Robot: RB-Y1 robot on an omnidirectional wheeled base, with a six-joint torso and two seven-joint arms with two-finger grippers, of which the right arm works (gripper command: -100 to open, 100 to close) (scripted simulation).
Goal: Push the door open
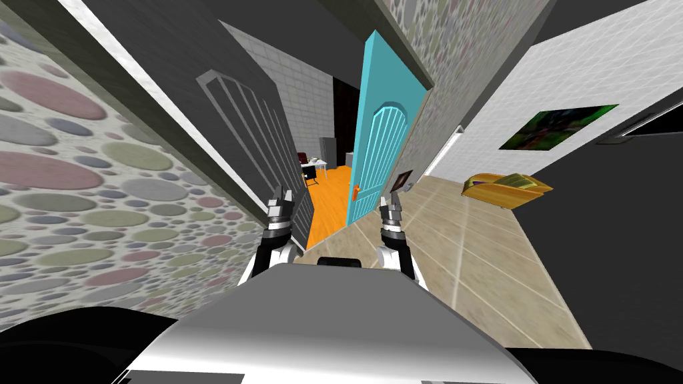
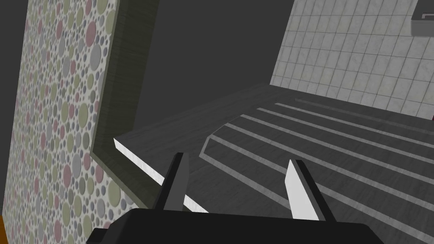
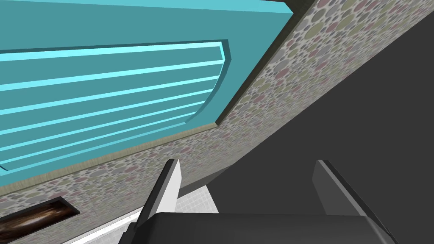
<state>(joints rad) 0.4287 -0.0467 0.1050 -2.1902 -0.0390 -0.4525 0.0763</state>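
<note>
Two doors flank a doorway ahead of me in the head view. A dark grey door (image 1: pixel 250 133) with a ribbed arched panel stands swung open on the left. A teal door (image 1: pixel 383 147) with an orange handle (image 1: pixel 356 191) stands ajar on the right. My left gripper (image 1: pixel 281 195) is open, close to the grey door's lower edge. In the left wrist view its fingers (image 2: pixel 178 182) stand apart just off the grey door's panel (image 2: pixel 318 140). My right gripper (image 1: pixel 389 200) is open and empty, beside the teal door's foot. The right wrist view looks along the teal door (image 3: pixel 106 97).
Pebble-patterned walls (image 1: pixel 80 200) close in on both sides of the doorway. Beyond it an orange floor (image 1: pixel 330 200) holds a white table (image 1: pixel 313 163) and a dark chair. To the right lie a tan tiled floor, a yellow couch (image 1: pixel 507 187) and a wall picture (image 1: pixel 559 127).
</note>
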